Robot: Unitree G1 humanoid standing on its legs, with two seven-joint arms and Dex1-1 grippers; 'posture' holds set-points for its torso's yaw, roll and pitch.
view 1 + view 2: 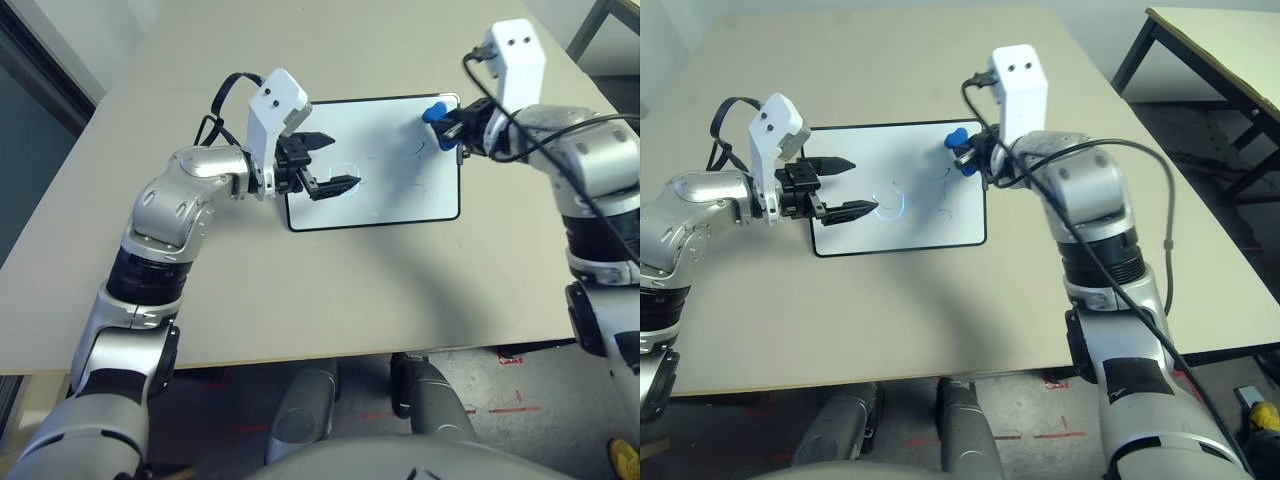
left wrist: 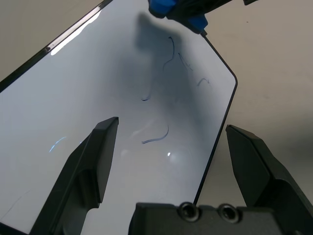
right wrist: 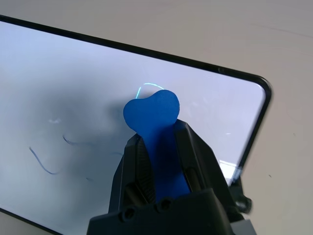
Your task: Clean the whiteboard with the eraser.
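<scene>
Right gripper (image 3: 161, 161) clamped on the eraser (image 3: 152, 122), held above the whiteboard (image 1: 385, 205) near its far right corner. Left gripper (image 1: 325, 165) spread open over the board's left end, gripping nothing. Blue scribbles (image 2: 155, 139) unwiped, between the two grippers. Carrying step apparently done, wiping likely next: lower eraser onto the surface, then sweep toward the scribbles.
</scene>
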